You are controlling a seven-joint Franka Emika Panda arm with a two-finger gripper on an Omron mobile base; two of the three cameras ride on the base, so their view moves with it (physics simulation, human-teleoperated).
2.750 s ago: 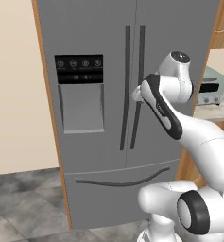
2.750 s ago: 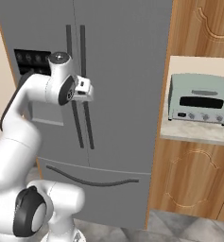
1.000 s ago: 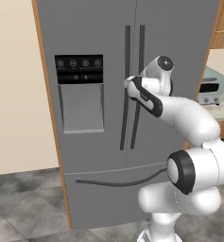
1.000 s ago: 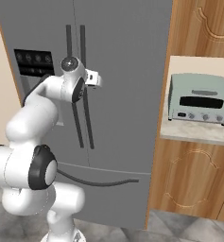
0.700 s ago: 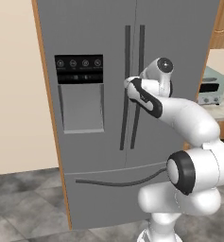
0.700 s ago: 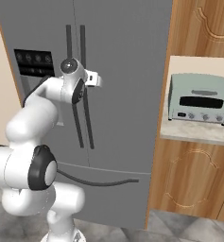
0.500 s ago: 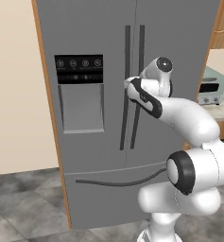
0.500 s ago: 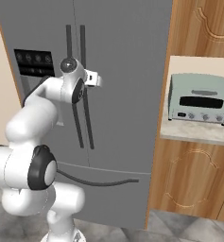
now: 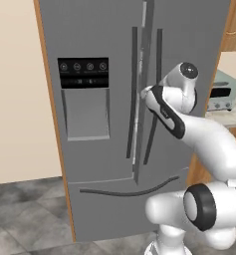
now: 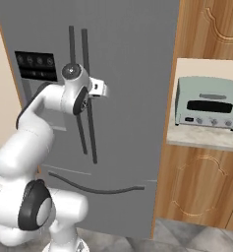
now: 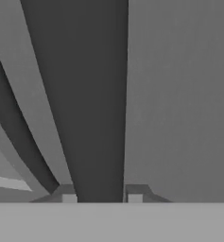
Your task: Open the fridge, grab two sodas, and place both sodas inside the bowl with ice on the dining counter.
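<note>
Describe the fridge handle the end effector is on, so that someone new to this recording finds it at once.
Start at the tall grey steel French-door fridge with the black dispenser panel on its left door. Two dark vertical bar handles flank the centre seam; the end effector is shut on the right-hand dark bar handle, the one farther from the dispenser, on the door that stands slightly ajar.
</note>
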